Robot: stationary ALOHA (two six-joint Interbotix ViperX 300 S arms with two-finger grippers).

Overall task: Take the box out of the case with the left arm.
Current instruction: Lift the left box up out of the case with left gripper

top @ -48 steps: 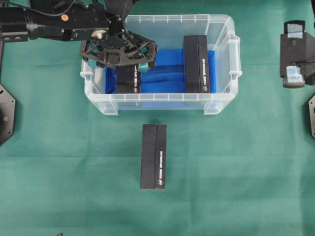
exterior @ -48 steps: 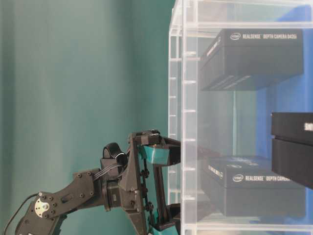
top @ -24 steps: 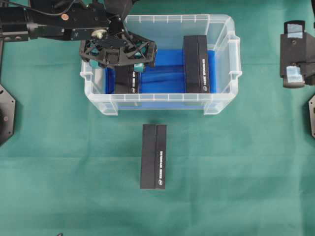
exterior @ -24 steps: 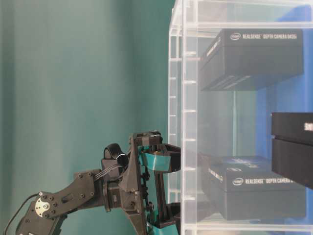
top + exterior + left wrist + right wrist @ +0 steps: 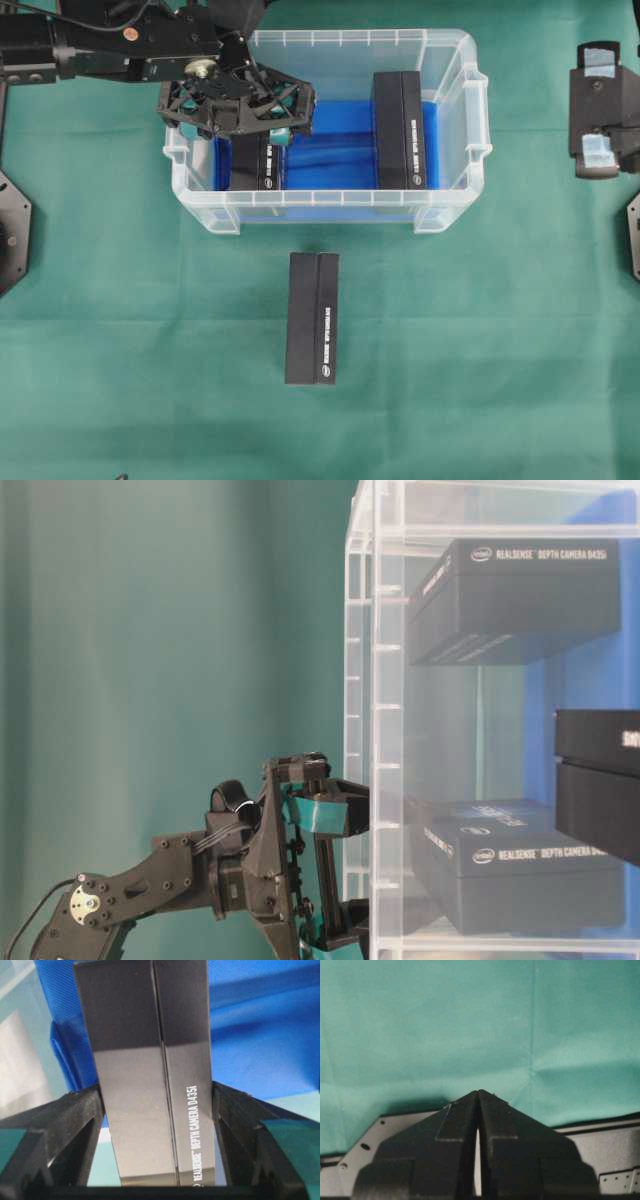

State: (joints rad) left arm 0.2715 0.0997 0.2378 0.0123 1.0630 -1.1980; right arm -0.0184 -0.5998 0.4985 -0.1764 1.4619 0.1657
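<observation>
Overhead and table-level views share the case (image 5: 325, 205); wrist views sit close

A long black box (image 5: 252, 165) stands on its long narrow side on the blue floor at the left end of the clear plastic case (image 5: 330, 205), clamped across its width between the left hand's (image 5: 238, 112) black fingers (image 5: 70, 1130).

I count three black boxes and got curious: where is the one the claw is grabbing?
In the overhead view, that box sits at the left end of the clear case, between the left gripper's jaws.
</observation>
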